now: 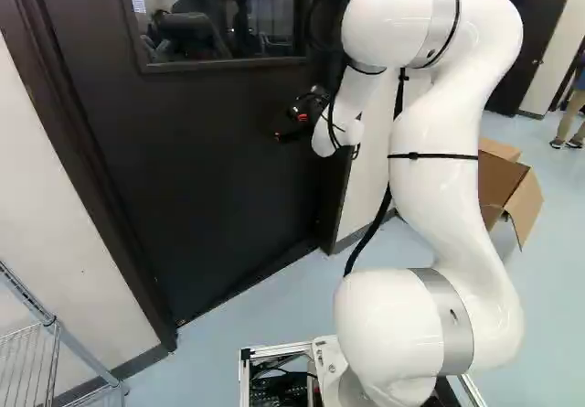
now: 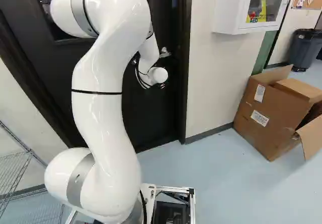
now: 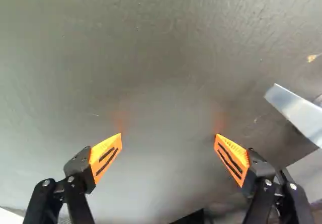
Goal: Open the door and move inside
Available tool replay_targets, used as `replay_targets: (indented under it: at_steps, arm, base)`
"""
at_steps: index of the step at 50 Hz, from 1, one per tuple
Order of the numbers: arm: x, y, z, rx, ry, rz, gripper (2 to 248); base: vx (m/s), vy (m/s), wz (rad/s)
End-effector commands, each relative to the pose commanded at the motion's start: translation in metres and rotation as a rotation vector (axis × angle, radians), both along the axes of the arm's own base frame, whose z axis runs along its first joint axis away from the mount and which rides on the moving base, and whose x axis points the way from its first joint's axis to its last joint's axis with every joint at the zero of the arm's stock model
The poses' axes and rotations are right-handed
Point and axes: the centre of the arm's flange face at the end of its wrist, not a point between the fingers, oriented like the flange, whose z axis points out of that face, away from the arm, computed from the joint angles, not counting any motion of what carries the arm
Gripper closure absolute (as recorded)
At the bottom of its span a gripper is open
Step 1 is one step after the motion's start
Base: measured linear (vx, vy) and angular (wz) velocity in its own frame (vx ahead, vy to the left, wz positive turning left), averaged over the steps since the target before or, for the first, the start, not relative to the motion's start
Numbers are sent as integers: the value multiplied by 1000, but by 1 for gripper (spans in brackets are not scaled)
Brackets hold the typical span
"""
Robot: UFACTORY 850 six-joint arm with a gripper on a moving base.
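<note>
Big glossy white arm (image 1: 434,160), all rounded tubes, fills the right side of the left base view. Past it, the gripper (image 3: 168,134) has its fingers spread wide, pinching nothing. Handle (image 3: 297,114) is off beside one finger (upper middle of the right base view), so I'd slide over, press down near its free end, then ease it gently, no yanking. It's a flat, smooth metal lever; the dark door (image 1: 219,169) behind, left to centre of the left base view, looks faintly pebbly, with a rectangular window (image 1: 219,14).

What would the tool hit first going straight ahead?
Most likely the door: its flat face lies ahead of the tool. The handle sits off to one side, outside the tool's open spread. Remaining gap unclear.
</note>
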Motion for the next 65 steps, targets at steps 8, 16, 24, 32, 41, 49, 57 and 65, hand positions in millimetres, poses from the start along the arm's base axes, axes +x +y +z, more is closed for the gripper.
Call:
replay_targets:
  at_steps: [8,16,24,32,41,49,57,65]
  arm:
    - [17,6,-2,-1,-13,12,3]
    - [33,8,-5,-3,-27,18,3]
    - [50,10,-7,-4,-42,23,3]
    - [66,12,-10,-5,-58,27,3]
    - [84,14,-14,-7,-76,32,3]
    - [98,16,-16,-8,-92,37,3]
    - [103,18,-17,-8,-96,39,3]
    - [103,18,-17,-8,-97,39,3]
  base:
    - [0,0,0]
    - [0,0,0]
    - [0,0,0]
    - [0,0,0]
    - [0,0,0]
    - [0,0,0]
    - [0,0,0]
    - [0,0,0]
